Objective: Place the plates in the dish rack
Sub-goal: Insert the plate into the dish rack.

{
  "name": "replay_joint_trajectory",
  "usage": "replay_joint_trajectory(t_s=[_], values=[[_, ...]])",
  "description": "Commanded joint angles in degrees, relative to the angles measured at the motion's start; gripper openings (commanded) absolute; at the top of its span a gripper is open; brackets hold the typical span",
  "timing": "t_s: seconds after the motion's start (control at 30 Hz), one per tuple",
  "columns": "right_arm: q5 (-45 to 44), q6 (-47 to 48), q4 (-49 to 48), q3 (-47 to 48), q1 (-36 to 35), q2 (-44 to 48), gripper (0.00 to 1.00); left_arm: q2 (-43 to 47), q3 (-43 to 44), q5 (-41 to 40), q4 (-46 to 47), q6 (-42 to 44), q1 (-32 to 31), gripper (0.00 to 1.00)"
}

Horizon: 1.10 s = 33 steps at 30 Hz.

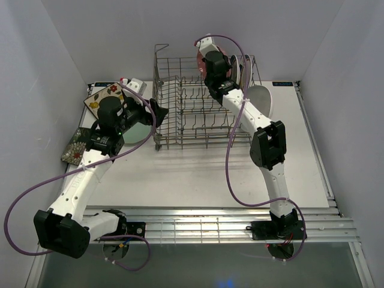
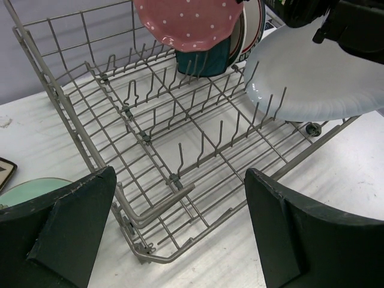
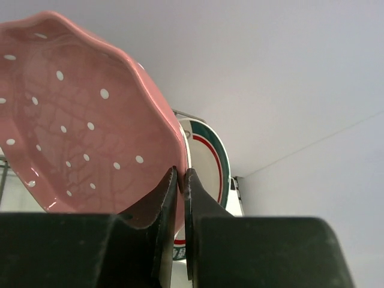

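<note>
Right wrist: right gripper (image 3: 182, 175) clamps the pink dotted plate (image 3: 78, 120), left gripper (image 2: 180, 174) gaping. Let's seat that plate upright between tines (image 2: 180, 157).

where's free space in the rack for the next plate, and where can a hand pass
Free: the near tine rows of the rack, from its near wall up to the teal plate; also the bare table in front of it. Crowded: the far end, where the right pincer holds the pink plate by the rimmed plate.
</note>
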<state>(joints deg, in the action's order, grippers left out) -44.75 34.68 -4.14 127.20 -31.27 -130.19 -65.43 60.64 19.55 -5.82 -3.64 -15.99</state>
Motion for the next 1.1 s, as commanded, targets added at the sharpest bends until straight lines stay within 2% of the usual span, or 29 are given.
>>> replay_joint_trajectory(t_s=[0.0, 0.47, 0.7, 1.07], values=[[-6.8, 0.2, -12.3, 4.4, -0.6, 6.3, 0.08, 1.1, 3.4, -0.7, -2.0, 0.3, -0.2, 0.98], [-17.1, 9.2, -15.5, 4.2, -3.9, 5.8, 0.08, -2.5, 9.5, 2.9, -5.4, -0.4, -0.3, 0.98], [-24.5, 22.3, -23.2, 7.1, -6.6, 1.9, 0.08, -5.0, 11.9, 5.2, -6.1, -0.8, -0.3, 0.98], [-29.0, 25.9, -22.0, 6.6, -7.9, 0.0, 0.08, -2.0, 9.3, 4.7, -5.0, -0.8, -0.3, 0.98]])
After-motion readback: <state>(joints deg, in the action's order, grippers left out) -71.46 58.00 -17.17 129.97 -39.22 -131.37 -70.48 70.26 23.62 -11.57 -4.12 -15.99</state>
